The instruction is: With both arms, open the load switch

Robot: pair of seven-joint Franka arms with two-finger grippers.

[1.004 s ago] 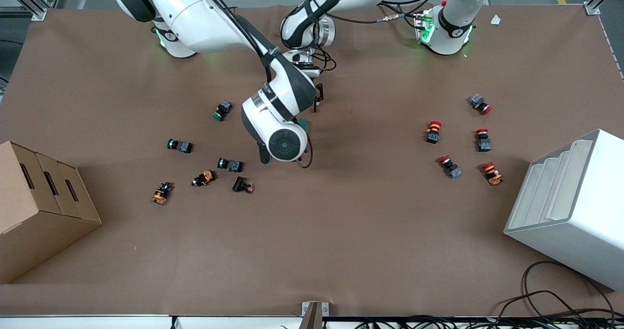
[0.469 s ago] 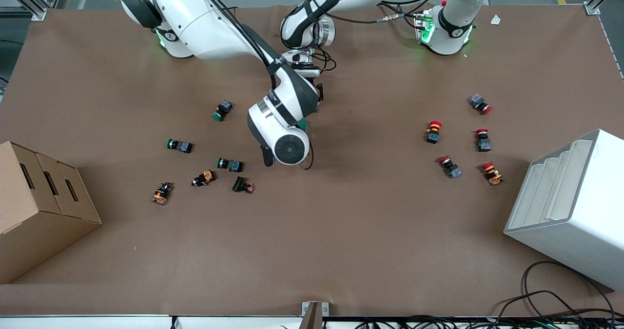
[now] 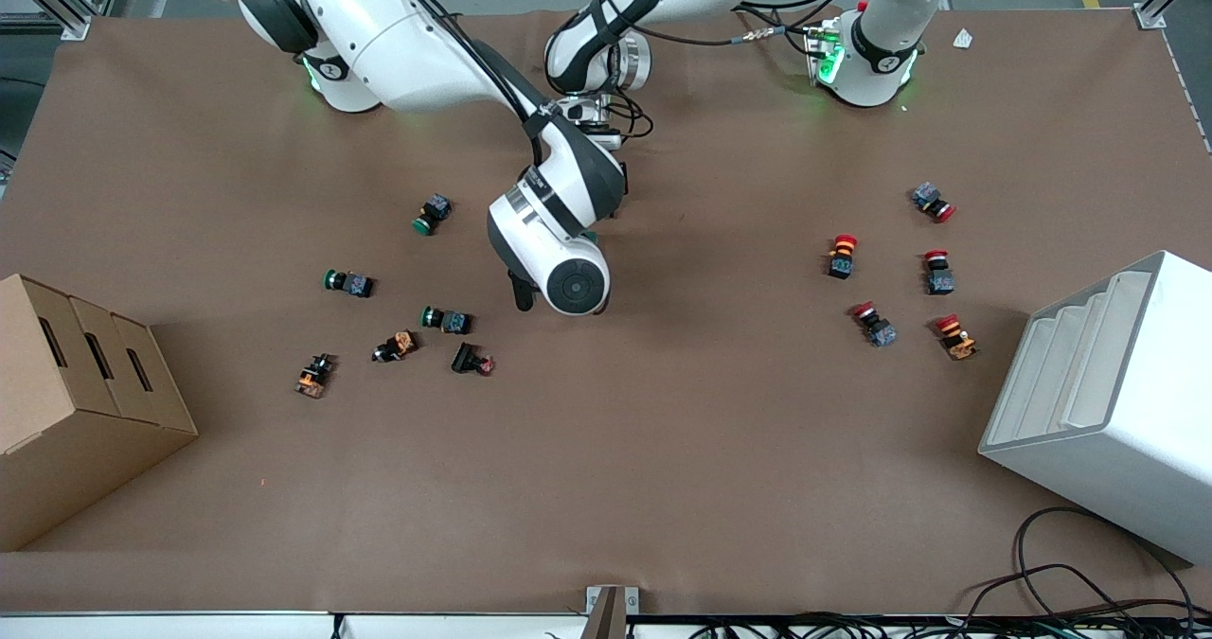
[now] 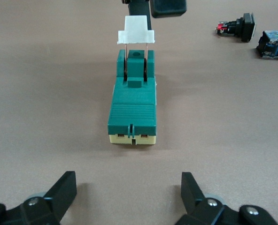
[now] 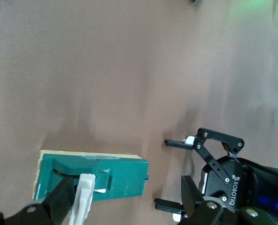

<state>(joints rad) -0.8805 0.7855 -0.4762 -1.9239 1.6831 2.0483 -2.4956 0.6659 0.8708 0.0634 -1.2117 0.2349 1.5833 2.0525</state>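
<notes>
Your right end effector (image 5: 125, 206) has swung in over the load switch (image 4: 132, 106) in the last second, its spread fingers (image 5: 59, 200) now straddling the white lever (image 4: 135, 31), so the pull looks imminent. The left end effector (image 4: 129, 197) waits spread just beside the switch's cream end. The dark-green block lies flat mid-desk, under the right wrist.

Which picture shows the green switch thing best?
The left wrist view: the whole load switch shows, with its white lever. The right wrist view shows it side-on at the picture's edge. In the front view the right arm hides nearly all.
</notes>
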